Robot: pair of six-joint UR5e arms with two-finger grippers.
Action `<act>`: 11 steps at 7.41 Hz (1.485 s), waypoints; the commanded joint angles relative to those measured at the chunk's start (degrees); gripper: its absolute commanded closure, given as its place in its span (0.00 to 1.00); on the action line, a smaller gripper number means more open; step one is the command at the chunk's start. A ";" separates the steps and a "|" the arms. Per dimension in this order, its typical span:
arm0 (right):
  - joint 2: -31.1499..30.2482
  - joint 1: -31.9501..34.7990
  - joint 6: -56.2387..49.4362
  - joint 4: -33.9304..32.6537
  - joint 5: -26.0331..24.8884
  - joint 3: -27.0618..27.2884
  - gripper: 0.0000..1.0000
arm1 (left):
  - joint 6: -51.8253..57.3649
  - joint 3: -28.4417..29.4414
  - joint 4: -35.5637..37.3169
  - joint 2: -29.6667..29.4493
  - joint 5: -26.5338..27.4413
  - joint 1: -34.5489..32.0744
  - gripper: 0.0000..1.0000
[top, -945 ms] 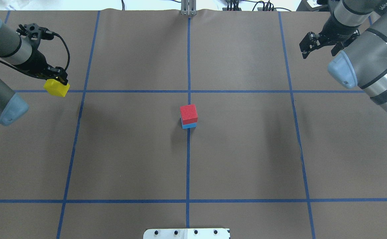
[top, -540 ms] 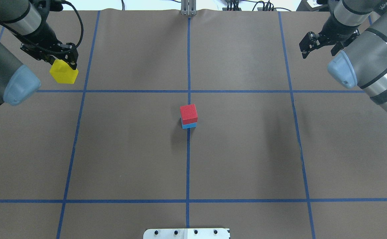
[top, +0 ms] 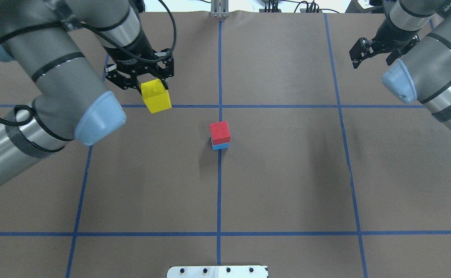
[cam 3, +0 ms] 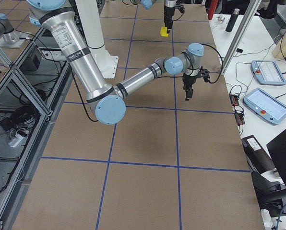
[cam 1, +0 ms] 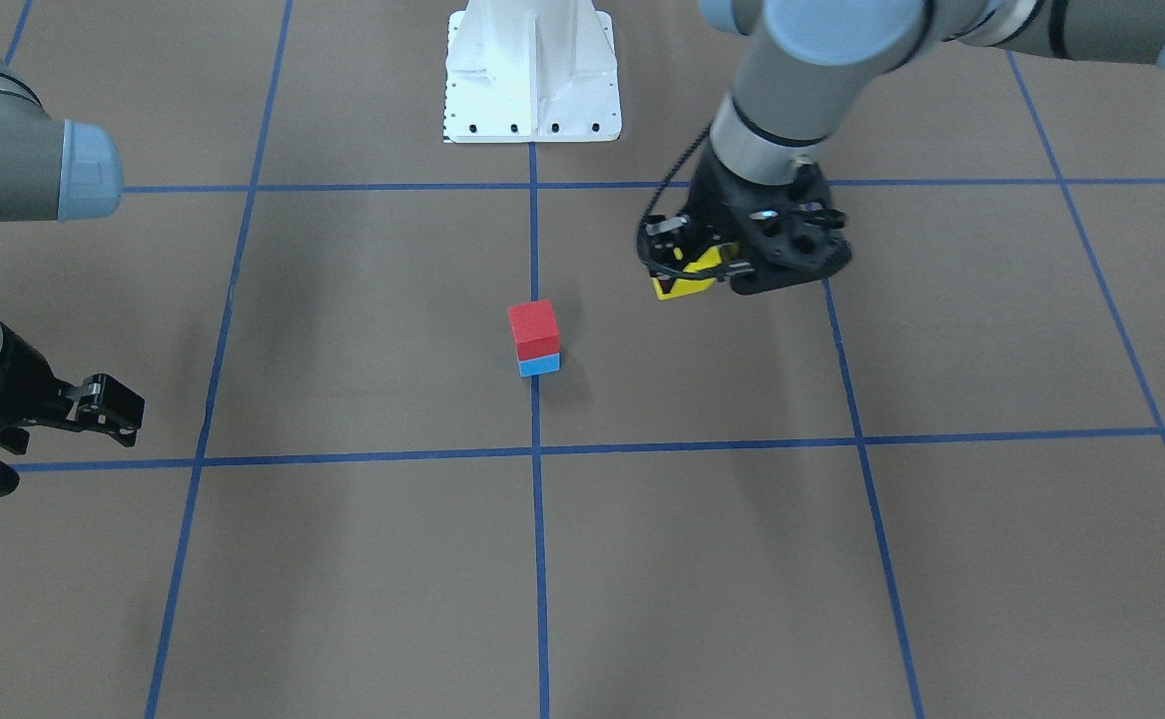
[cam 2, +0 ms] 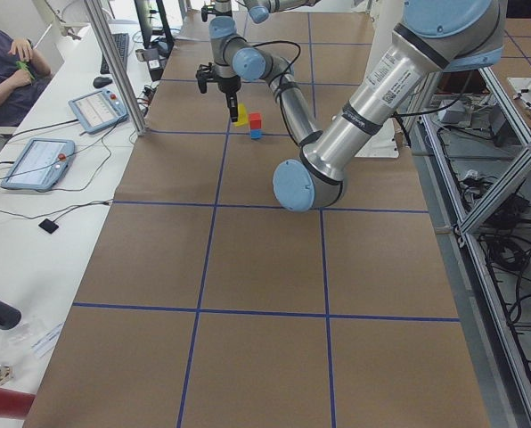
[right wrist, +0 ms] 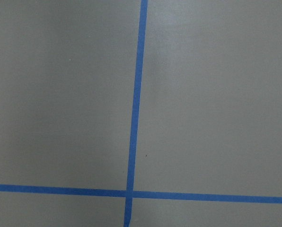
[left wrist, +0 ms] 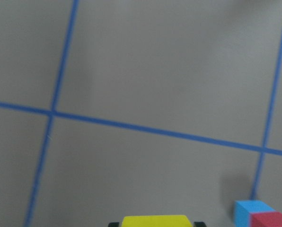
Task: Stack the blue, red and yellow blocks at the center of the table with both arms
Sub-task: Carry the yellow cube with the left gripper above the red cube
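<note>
Gripping the yellow block (top: 155, 96) by two opposite faces, the left end effector (top: 152, 85) is closed on it and holds it above the surface (top: 287, 173), off to the robot's left of the stack and not touching it. The left wrist view shows the yellow top edge between two dark fingertips, with the stack at the lower right corner. That stack is the red block (top: 220, 131) resting squarely on the blue block (top: 220, 146). It stands on the middle tape line near the centre of the surface, and only a thin strip of blue shows under the red from overhead. All three blocks are small cubes with flat, matte faces and sharp edges, and the red one looks faintly speckled. The surface is covered in dull brown paper, divided into large squares by blue tape lines (top: 218, 193). The right end effector (cam 1: 108, 404) hangs over the far right side, well away from the blocks, with its black fingers wide apart and nothing between them. A white metal plate (cam 1: 532, 70) with a row of bolts sits at the robot's edge.
</note>
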 commanded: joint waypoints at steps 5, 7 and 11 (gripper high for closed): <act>-0.12 -0.06 -0.46 0.00 0.00 -0.18 0.01 | -8.50 18.14 -11.10 -8.97 6.80 7.26 1.00; -0.04 0.03 -0.46 0.00 0.00 -0.18 0.00 | -8.50 18.15 -11.02 -8.97 8.11 8.40 1.00; -0.12 0.03 -0.46 0.00 0.00 -0.27 0.01 | -8.06 18.32 -11.20 -8.70 8.64 9.02 1.00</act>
